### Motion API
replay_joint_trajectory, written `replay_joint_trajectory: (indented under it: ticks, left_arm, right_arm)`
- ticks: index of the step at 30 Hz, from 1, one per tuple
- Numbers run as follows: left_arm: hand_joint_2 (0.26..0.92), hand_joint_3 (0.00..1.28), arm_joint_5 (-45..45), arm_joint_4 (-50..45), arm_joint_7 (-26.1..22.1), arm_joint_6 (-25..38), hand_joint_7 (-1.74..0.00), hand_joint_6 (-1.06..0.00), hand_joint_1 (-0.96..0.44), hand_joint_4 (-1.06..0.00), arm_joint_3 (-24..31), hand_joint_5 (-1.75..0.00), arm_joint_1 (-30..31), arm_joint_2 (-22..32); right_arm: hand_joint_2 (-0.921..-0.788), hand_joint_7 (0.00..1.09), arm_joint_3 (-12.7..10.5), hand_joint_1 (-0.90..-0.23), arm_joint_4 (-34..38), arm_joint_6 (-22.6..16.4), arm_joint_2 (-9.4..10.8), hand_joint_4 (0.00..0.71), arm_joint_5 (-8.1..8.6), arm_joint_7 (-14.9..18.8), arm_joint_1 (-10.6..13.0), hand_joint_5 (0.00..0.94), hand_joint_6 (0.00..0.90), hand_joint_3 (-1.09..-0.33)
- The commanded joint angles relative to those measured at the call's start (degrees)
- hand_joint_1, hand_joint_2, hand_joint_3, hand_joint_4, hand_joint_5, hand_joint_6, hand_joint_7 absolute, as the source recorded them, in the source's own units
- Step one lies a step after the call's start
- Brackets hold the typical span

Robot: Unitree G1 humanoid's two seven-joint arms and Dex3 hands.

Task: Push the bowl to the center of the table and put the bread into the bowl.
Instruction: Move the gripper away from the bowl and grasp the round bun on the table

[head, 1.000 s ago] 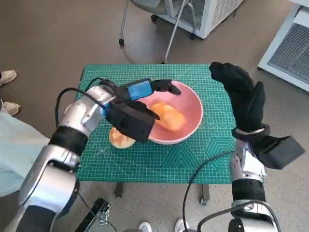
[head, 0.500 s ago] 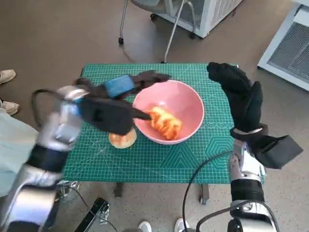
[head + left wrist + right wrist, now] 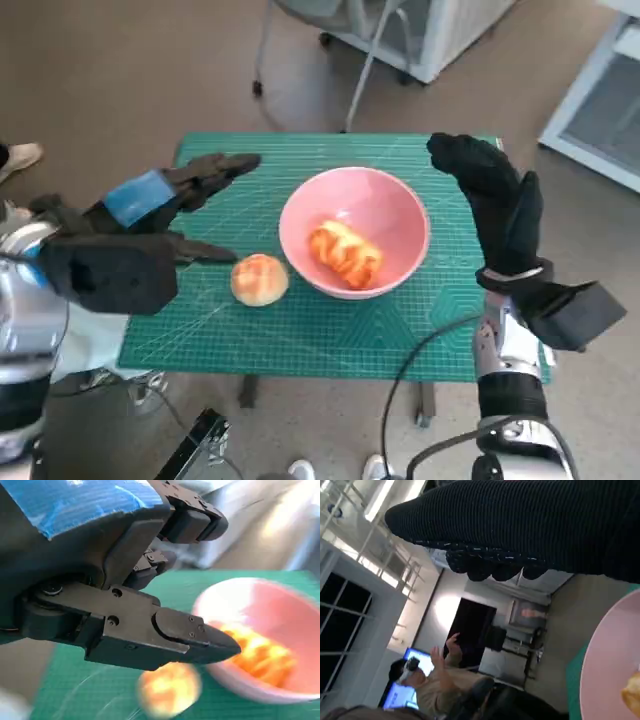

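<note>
A pink bowl (image 3: 385,207) stands near the middle of the green mat (image 3: 330,330) and holds a twisted orange bread (image 3: 344,251). A round bun (image 3: 259,279) lies on the mat just left of the bowl. My left hand (image 3: 150,215) hovers to the left of the bun, fingers spread, holding nothing. In the left wrist view the fingers (image 3: 165,630) point toward the blurred bun (image 3: 169,689) and the bowl (image 3: 235,607). My right hand (image 3: 495,195) is raised at the bowl's right side, fingers apart, empty. The right wrist view shows the glove (image 3: 530,525) and the bowl's rim (image 3: 612,655).
Chair legs on castors (image 3: 300,60) and a white cabinet (image 3: 440,30) stand beyond the table's far edge. A white unit (image 3: 600,90) is at the far right. A shoe (image 3: 20,155) shows at the left. A person (image 3: 430,680) stands in the right wrist view.
My left hand has drawn back leftward from over the bowl and let go of the bread, which now lies in the bowl. The bun beside the bowl is uncovered. The right hand has barely moved.
</note>
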Motion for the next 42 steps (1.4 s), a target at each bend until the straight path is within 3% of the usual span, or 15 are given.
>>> replay_joint_trajectory:
  ticks: [1, 21, 42]
  left_arm:
    - [0.822, 0.0, 0.48, -2.41, -0.16, 2.47, -0.05, -0.25, 0.0, -0.06, -0.41, 0.0, 3.05, 0.84]
    - [0.814, 0.0, 6.62, 5.25, 8.19, -6.13, -0.04, -0.31, -0.03, -0.11, -6.95, -0.02, 6.78, -1.77]
    - [0.813, 0.0, 26.51, 24.68, 20.14, -10.13, -0.02, -0.33, -0.16, -0.18, -22.29, -0.01, -0.4, -9.97]
  right_arm:
    - [-0.921, 0.83, 0.18, -0.586, 1.6, 0.44, 0.01, 0.381, -0.17, 0.4, 0.48, 0.036, -0.001, -0.771]
    - [-0.921, 0.83, 0.51, -0.581, 2.29, 0.07, -0.53, 0.376, -0.08, 1.24, -0.07, 0.034, 0.0, -0.781]
    - [-0.921, 0.83, 0.29, -0.592, 1.14, 0.83, -0.98, 0.376, 0.04, 1.05, 0.75, 0.034, -0.001, -0.78]
